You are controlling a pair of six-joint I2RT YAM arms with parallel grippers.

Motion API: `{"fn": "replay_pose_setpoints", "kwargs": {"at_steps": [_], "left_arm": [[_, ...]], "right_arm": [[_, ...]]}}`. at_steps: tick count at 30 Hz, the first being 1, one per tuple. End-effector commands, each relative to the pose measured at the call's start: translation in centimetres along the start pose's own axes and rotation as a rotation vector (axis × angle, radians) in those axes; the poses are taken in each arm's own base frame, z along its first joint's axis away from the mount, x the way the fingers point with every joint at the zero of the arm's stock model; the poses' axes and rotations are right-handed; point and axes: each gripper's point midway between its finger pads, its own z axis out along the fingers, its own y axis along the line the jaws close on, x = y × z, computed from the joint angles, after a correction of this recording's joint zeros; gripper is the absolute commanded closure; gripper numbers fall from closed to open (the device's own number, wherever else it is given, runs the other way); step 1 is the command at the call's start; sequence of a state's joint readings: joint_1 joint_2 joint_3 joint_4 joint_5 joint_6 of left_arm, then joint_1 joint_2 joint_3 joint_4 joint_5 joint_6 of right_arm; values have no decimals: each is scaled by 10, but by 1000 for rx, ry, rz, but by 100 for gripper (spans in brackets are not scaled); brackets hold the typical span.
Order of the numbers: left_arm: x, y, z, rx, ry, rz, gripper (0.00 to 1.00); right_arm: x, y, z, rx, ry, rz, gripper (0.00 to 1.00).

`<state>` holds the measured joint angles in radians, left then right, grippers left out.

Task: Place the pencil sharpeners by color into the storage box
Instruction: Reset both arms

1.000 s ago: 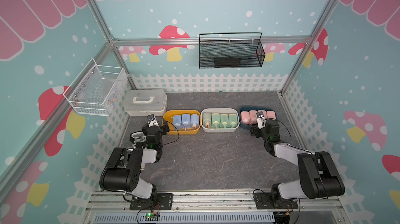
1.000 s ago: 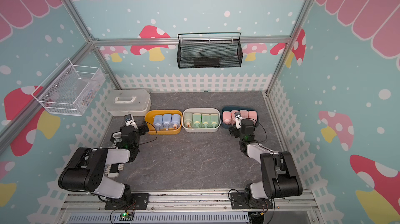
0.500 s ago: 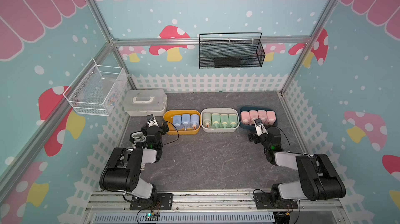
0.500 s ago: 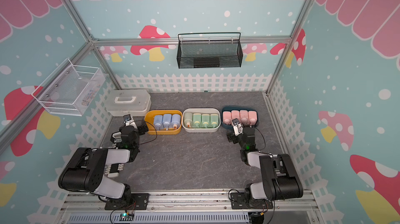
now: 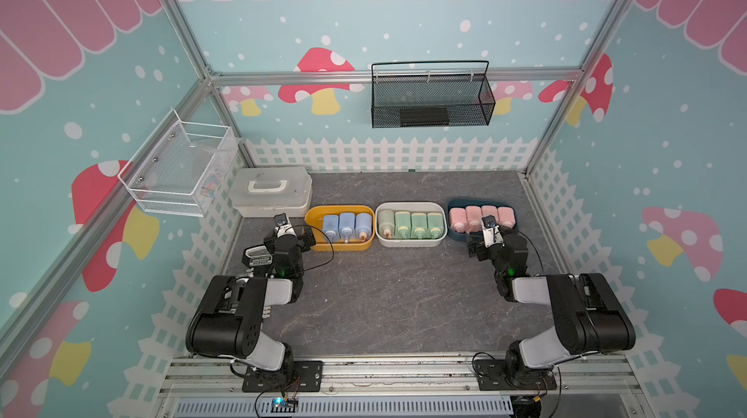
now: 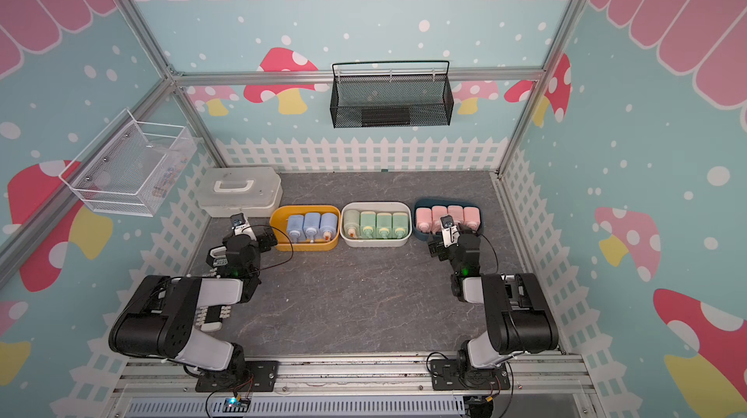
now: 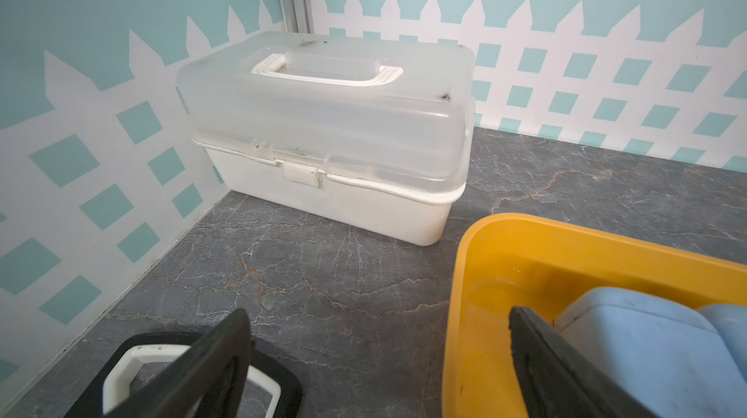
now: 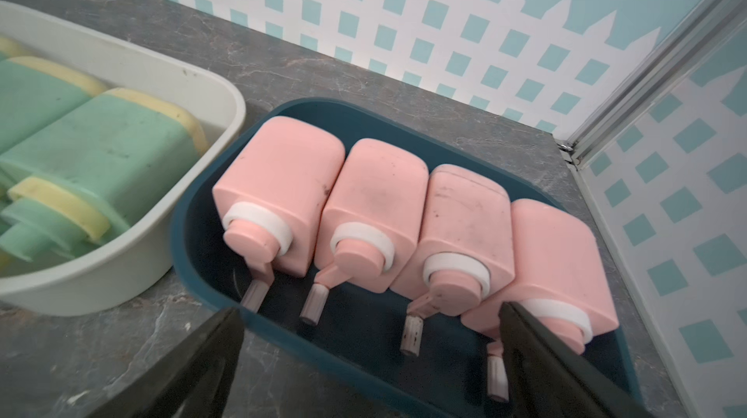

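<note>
both top views: 3 trays sit in a row at the back of the gray tabletop (image 5: 396,294). yellow tray (image 5: 339,249) holds 3 blue sharpeners (image 5: 347,222), white tray (image 5: 408,243) holds 4 green sharpeners (image 5: 410,222), dark blue tray (image 5: 456,236) holds 4 pink sharpeners (image 5: 472,216); 11 total. left wrist view alone shows the lidded box (image 7: 323,120) w/ its front latch shut. left jaws apart, empty, one in front of a black-and-white tool (image 7: 137,344), one at the yellow tray. right wrist view shows the pink crank stubs close up. right jaws apart, empty, near the pink row.
</note>
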<state>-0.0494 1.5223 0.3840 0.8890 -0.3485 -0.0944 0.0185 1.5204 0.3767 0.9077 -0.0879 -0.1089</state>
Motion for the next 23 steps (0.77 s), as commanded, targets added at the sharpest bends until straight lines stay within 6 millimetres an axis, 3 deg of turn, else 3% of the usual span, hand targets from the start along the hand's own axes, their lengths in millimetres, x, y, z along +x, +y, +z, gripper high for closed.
{"fn": "replay_pose_setpoints", "kwargs": {"at_steps": [1, 23], "left_arm": [[4, 1, -1, -8, 2, -5, 1], [3, 1, -1, -8, 0, -5, 1]], "right_arm": [[10, -2, -4, 14, 41, 32, 1], [9, -2, 0, 10, 43, 34, 1]]}}
